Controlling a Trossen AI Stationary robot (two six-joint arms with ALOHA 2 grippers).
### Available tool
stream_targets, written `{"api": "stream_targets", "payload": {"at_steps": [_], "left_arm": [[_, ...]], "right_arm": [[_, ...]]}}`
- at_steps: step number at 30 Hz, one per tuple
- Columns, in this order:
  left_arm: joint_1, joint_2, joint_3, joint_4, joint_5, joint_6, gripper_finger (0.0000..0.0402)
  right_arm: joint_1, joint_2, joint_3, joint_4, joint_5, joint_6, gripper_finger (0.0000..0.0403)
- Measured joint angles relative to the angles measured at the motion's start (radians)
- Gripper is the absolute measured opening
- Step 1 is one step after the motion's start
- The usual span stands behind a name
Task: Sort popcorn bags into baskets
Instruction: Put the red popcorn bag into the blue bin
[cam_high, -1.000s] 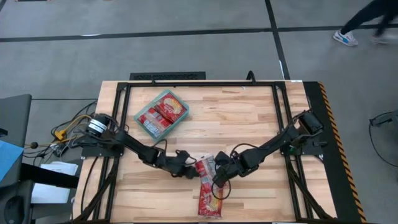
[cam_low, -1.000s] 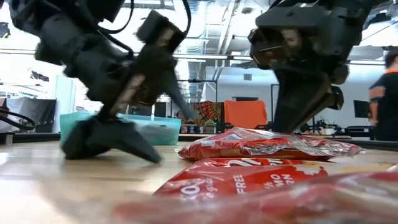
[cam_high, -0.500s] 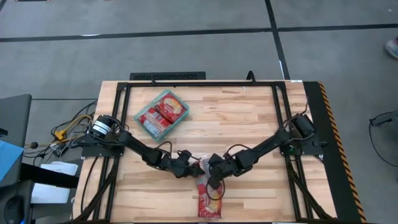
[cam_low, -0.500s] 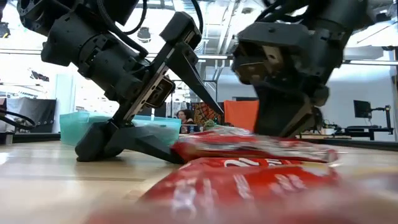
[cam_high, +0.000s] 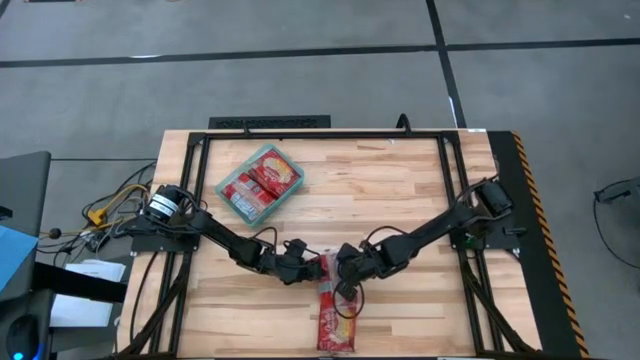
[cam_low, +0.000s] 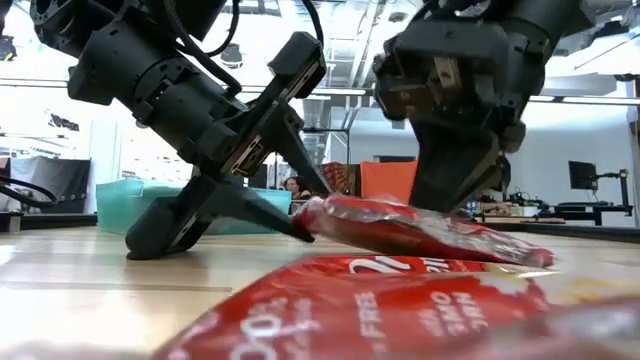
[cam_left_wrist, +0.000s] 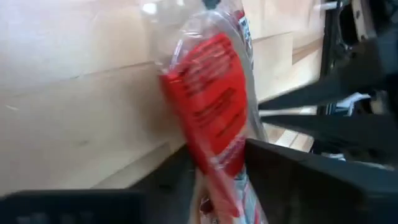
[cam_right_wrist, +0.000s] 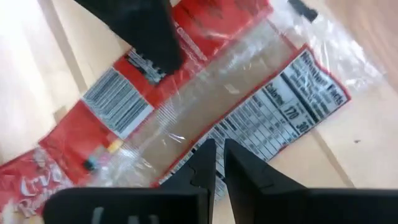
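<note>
Basically a two-arm pickup at the table's front middle: both grippers meet at one popcorn bag (cam_high: 323, 268), which lies on top of another bag (cam_high: 337, 322) nearer the front edge. To do it well, the left gripper (cam_high: 308, 268) should get a firm bite on the bag's edge before any lift, and the right gripper (cam_high: 343, 283) should only steady the packet, then back off so the film doesn't tear or slip. Lift slowly; glossy film probably slides easily.

The left wrist view shows the red bag (cam_left_wrist: 214, 112) running down between that arm's own two fingers (cam_left_wrist: 292, 177), one on each side of it, so it looks gripped or just about to be; contact pressure isn't clear. In the low view one end of the bag (cam_low: 420, 228) is tipped up off the wood beside the left gripper (cam_low: 300, 215).

The right gripper's fingers (cam_right_wrist: 200, 171) are nearly closed on nothing, tips pressing down on the clear-backed bag (cam_right_wrist: 249, 81).

The teal basket (cam_high: 228, 184) sits well apart toward the back left, already holding bags.
</note>
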Motion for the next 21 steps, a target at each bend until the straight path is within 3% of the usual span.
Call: {"api": "stream_targets", "payload": {"at_steps": [3,5,11,21], "left_arm": [[0.0,0.0,-0.001,0.003,-0.013,0.007,0.0036],[0.001,-0.003,-0.001,0.004,-0.02,0.011,0.0014],[0.019,-0.056,-0.005,0.002,-0.019,0.049,0.0005],[0.082,-0.272,-0.006,-0.037,-0.105,0.201,0.0001]], "right_arm": [[0.0,-0.04,0.0,-0.042,0.005,-0.003,0.006],[0.0,-0.071,0.001,-0.059,0.014,-0.01,0.006],[0.0,-0.224,0.001,-0.224,0.091,-0.03,0.006],[0.019,-0.462,0.001,-0.458,0.324,-0.002,0.006]]}}
